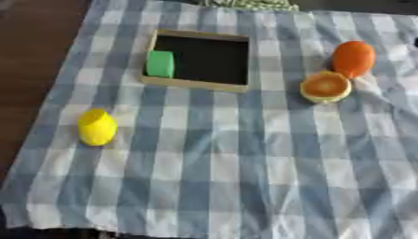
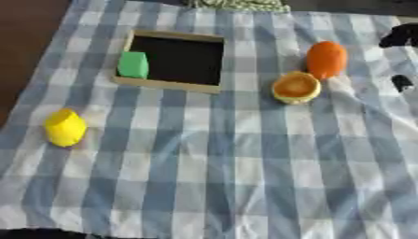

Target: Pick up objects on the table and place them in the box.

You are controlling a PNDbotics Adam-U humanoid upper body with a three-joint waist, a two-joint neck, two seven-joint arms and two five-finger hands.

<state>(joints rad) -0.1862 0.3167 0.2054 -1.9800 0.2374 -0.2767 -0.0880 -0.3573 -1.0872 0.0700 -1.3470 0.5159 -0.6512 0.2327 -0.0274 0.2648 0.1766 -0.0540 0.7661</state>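
The box [image 1: 198, 59], dark inside with a pale wooden rim, lies on the checked cloth [image 1: 220, 158] and holds a green block [image 1: 160, 64] at its left wall. The whole orange [image 2: 326, 59] touches the halved orange [image 2: 296, 87]. The right hand [image 2: 400, 35] shows only as dark parts just right of them; whether its fingers are open or curled cannot be told. The yellow object [image 1: 97, 126] lies well left of the fingers.

At the right edge of the right eye view, two black shapes [image 2: 400, 35] are cut off, perhaps parts of the robot's right hand, too blurred to read. A pale green patterned thing [image 2: 237, 4] is cropped by the top edge. The box's [image 1: 200, 84] dark inside shows no detail.
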